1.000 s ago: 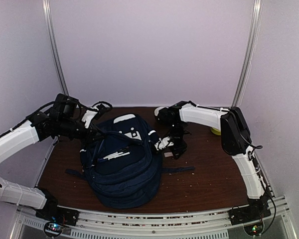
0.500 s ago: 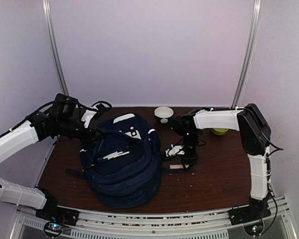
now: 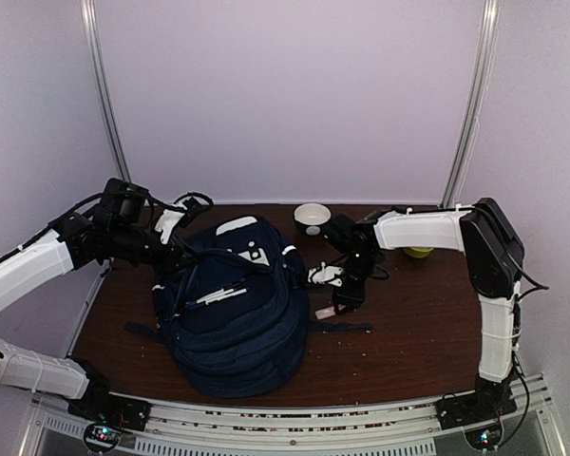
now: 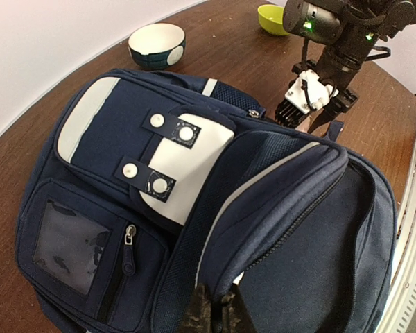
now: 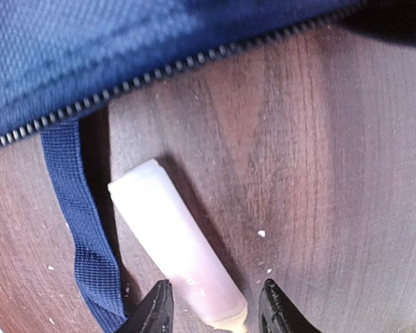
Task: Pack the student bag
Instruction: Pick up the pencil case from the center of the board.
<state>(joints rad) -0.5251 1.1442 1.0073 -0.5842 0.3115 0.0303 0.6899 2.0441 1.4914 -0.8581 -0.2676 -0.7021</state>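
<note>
The student bag (image 3: 233,313) lies on the left half of the table, navy with white trim and a white patch (image 4: 184,163). My left gripper (image 4: 211,313) is shut on the rim of the bag's main opening and holds it lifted; in the top view it is at the bag's far left (image 3: 176,249). My right gripper (image 5: 215,309) is open, low over the table just right of the bag. Its fingers straddle the lower end of a pale pink-white tube (image 5: 173,243) lying on the wood. In the top view that gripper (image 3: 347,293) is beside the tube (image 3: 323,311).
A white bowl (image 3: 312,217) stands behind the bag and a yellow-green bowl (image 3: 419,251) at the back right. White pens (image 3: 218,294) lie on the bag's front. A blue strap (image 5: 80,229) lies on the table next to the tube.
My right gripper has moved from the bag's right side out over the table, then slightly back left, and now sits over the tube. The left arm and the bag have not moved.
</note>
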